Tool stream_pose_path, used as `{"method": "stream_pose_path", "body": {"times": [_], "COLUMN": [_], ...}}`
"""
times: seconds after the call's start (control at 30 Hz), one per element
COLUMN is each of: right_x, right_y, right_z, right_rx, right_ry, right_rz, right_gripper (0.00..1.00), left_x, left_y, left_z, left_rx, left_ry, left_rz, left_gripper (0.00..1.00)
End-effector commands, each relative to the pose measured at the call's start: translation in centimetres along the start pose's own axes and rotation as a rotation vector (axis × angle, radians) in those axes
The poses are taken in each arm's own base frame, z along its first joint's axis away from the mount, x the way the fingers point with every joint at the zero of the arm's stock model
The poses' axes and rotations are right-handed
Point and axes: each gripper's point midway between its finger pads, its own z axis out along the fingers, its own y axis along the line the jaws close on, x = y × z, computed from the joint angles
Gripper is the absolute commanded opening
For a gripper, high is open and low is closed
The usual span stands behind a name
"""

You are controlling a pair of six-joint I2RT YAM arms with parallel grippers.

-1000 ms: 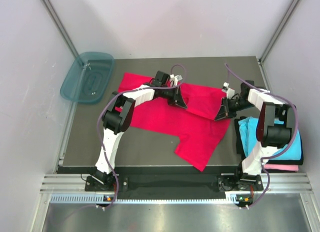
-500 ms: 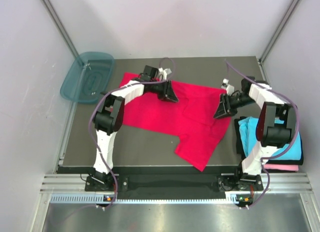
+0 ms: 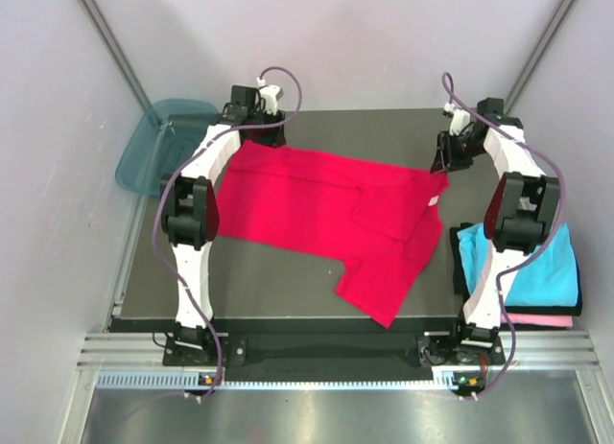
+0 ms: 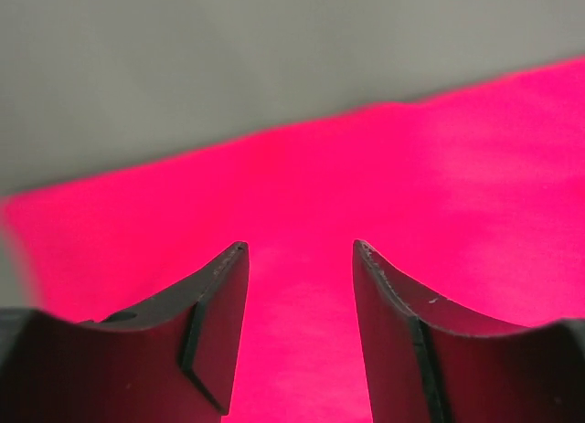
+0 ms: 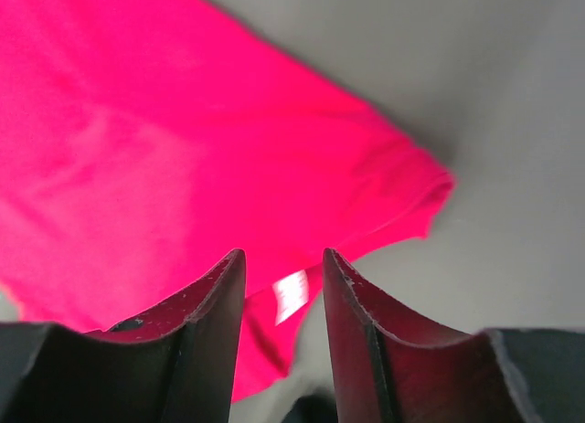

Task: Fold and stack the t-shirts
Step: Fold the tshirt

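**Top external.** Spread mostly flat across the dark table (image 3: pixel 269 271): the red t-shirt (image 3: pixel 326 209), with one flap doubled over near its right side and a sleeve trailing toward the near edge. Over its far-left corner, the left gripper (image 3: pixel 247 118). At its far-right corner, the right gripper (image 3: pixel 444 159) (jaw spacing too small to judge from up here). Stacked at the table's right edge, well apart from both tools: a cyan t-shirt (image 3: pixel 542 271) on top of a pink t-shirt (image 3: pixel 542 320). Off the far-left corner, a teal tub (image 3: pixel 158 161).

**Left wrist.** Left gripper (image 4: pixel 300 249) with jaws spread wide, pinching nothing. Beneath and between them only the red t-shirt (image 4: pixel 439 195), blurred, its edge a little beyond the fingertips. Past that, bare table (image 4: pixel 228 67). Touching the cloth or just above it: cannot tell.

**Right wrist.** Right gripper (image 5: pixel 283 254) with jaws parted by a narrower gap, gripping nothing. Below and to the left, the red t-shirt (image 5: pixel 183 149), its rounded corner ending just right of the fingertips. Visible through the gap, a small white tag (image 5: pixel 292 295) on the cloth. Beyond and to the right, grey table (image 5: pixel 475 121).
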Motion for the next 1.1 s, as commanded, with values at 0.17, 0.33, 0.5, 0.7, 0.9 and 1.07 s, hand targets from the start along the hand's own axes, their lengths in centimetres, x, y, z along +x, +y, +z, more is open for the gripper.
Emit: {"method": "stream_pose_path", "body": {"times": [0.17,0.33,0.5,0.7,0.9,1.07], "right_x": [-1.8,-1.8,-1.7,-1.0,0.4,-1.8], "right_y": [-5.2,-6.3,-7.1,-8.2,-7.7,-9.5], "right_z": [1.9,2.6,3.6,5.1,6.5,6.8], "right_rx": [0.161,0.189,0.196,0.218,0.159,0.228], "right_ry": [-0.012,-0.004,0.006,0.036,0.078,0.021], "right_rz": [0.002,-0.003,0.0,0.008,0.026,0.002], "right_gripper": [0.41,0.41,0.42,0.44,0.2,0.0], "left_x": [2.0,4.0,5.5,6.2,6.9,7.3], "left_y": [8.4,9.6,10.2,10.6,10.7,11.8], "left_z": [1.6,3.3,4.5,5.1,5.1,5.5], "left_rx": [-0.242,-0.267,-0.273,-0.284,-0.292,-0.337], "left_ry": [0.073,0.113,0.143,0.156,0.173,0.175], "left_rz": [0.116,0.117,0.118,0.115,0.116,0.116], "left_gripper": [0.54,0.54,0.54,0.54,0.54,0.53]}}
